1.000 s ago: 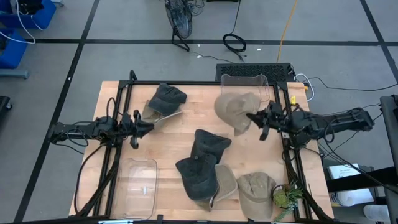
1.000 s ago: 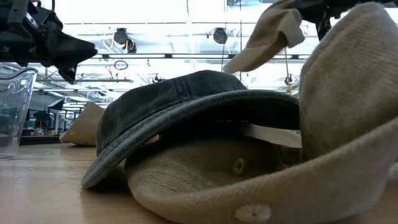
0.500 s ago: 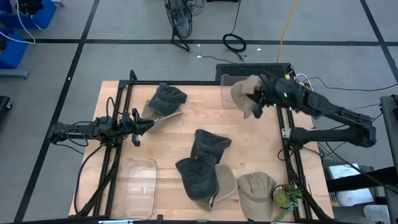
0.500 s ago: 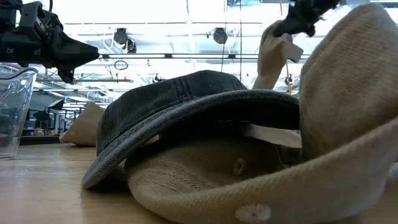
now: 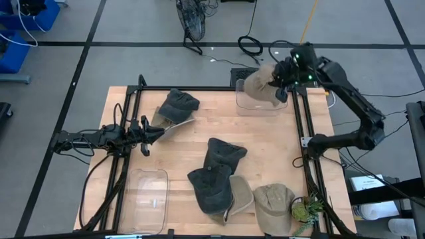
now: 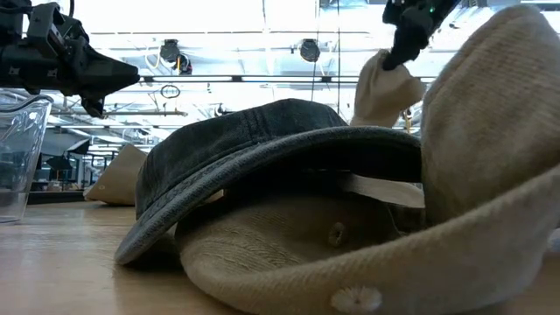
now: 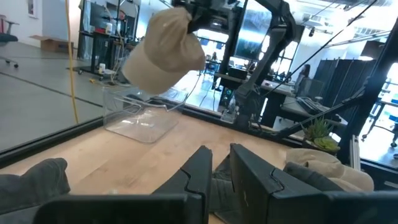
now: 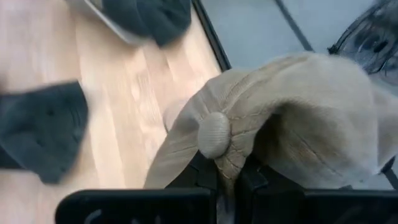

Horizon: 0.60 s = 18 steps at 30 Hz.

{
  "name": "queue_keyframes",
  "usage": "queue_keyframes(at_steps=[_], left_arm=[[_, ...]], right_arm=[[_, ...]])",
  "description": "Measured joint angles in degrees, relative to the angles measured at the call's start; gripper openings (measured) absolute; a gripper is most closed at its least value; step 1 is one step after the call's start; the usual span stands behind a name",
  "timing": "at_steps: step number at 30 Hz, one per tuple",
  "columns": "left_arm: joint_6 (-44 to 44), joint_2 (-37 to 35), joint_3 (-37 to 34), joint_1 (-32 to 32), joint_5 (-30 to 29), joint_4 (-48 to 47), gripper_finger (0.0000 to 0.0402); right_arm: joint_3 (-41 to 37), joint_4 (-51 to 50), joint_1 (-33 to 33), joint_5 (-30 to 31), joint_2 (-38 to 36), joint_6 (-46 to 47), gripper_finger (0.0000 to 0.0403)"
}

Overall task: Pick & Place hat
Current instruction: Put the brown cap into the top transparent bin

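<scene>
Nearest, at the bottom centre of the high view, we see spare dark and tan caps (image 5: pixel 222 179) heaped on the wooden table (image 5: pixel 192 143). At mid-left our left gripper (image 5: pixel 154 132) waits, fingers nearly together. At the upper right, our right gripper (image 5: pixel 279 78), clamped on the tan fabric baseball cap (image 5: pixel 257 85), has swung it from mid-table to above the clear plastic bin (image 5: pixel 260 106); release looks next.

A small green plant (image 5: pixel 306 210) sits at the table's (image 5: pixel 199 136) corner.
</scene>
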Motion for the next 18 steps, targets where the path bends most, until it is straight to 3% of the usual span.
queue_keyframes(at_steps=[12,18], left_arm=[[-0.05,-0.01,0.00,0.00,-3.05,-0.02,0.0062],[0.04,0.00,0.00,0.00,-4.10,-0.04,0.0062]], right_arm=[[3.22,-10.11,-2.82,-1.08,5.19,-24.89,0.0003],[3.20,-12.21,-2.82,0.67,5.31,-28.25,0.0003]])
